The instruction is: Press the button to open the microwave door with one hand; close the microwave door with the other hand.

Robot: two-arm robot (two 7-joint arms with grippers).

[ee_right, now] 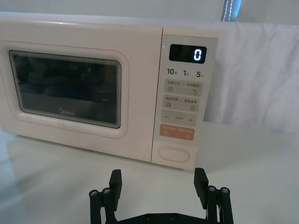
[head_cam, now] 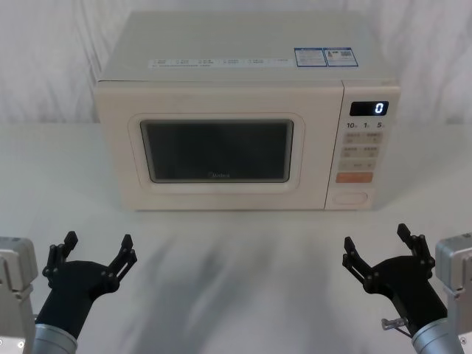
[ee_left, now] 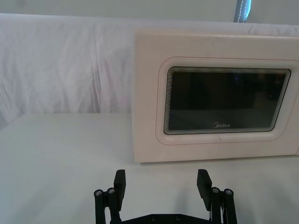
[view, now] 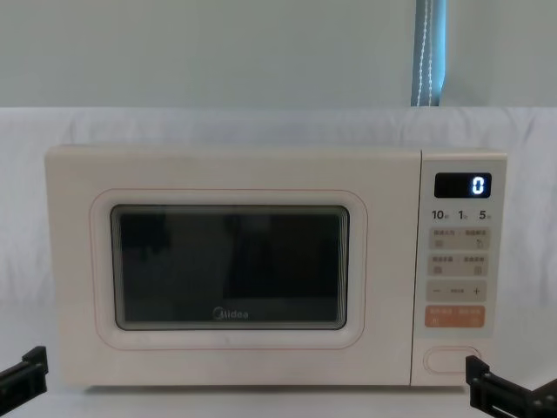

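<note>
A cream microwave stands at the back of the white table. Its door [head_cam: 217, 151] [ee_left: 224, 100] [ee_right: 70, 88] [view: 231, 270], with a dark glass window, is shut flush with the body. The button [head_cam: 351, 198] [ee_right: 172, 154] [view: 451, 360] is a wide cream pill at the bottom of the control panel, under an orange key [head_cam: 354, 178]. My left gripper [head_cam: 96, 254] [ee_left: 161, 184] hovers open near the table's front left, well short of the door. At the front right my right gripper [head_cam: 380, 247] [ee_right: 158, 183] is open too, roughly in line with the control panel.
The display [head_cam: 369, 108] reads 0. A white cloth [ee_left: 60, 70] hangs behind the microwave. Bare white table [head_cam: 236, 251] lies between the grippers and the microwave front.
</note>
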